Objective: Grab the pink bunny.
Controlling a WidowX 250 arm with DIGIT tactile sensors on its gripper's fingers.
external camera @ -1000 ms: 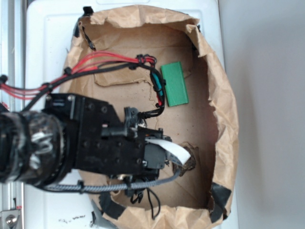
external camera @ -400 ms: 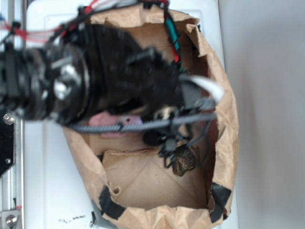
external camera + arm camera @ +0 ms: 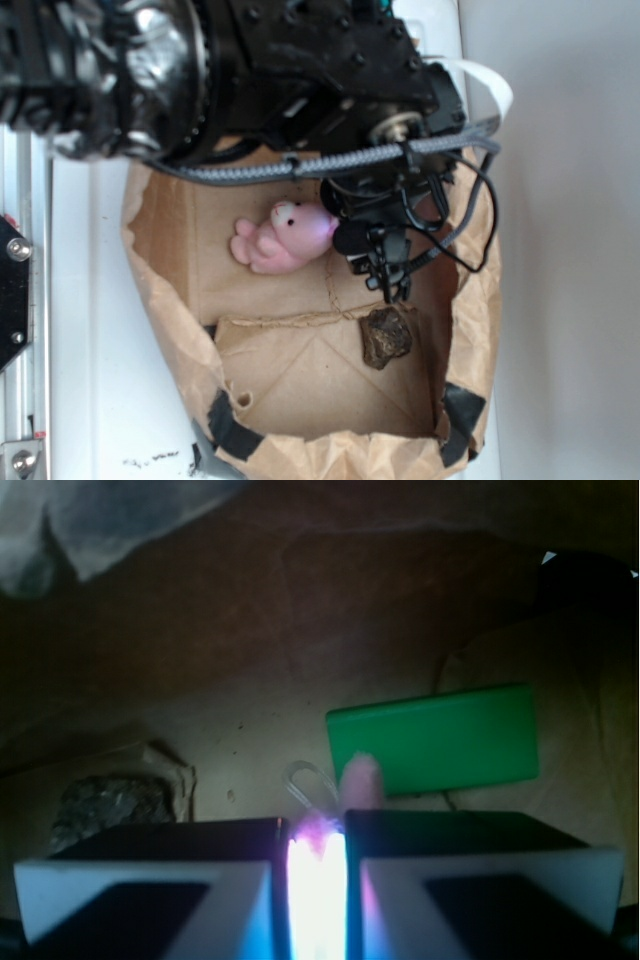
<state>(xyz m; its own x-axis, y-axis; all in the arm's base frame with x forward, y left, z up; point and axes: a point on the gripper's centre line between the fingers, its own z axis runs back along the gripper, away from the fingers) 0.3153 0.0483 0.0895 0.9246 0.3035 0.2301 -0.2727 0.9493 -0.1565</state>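
- Fingers (image 3: 150,880) of the gripper (image 3: 317,865) pinch a pink ear of the pink bunny (image 3: 285,238), mid-frame in the exterior view.
- Thin grip: I judge lifting slowly best, clear of the paper bag (image 3: 160,300).

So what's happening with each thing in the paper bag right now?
pink bunny: on its side, one ear pinched in the tool.
tool: shut on the bunny's ear, a pink tip sticking out between the pads.
brown rock: resting on the bag floor, untouched.
green block: lying flat on the bag floor, untouched.
paper bag: open, walls crumpled, taped at corners.
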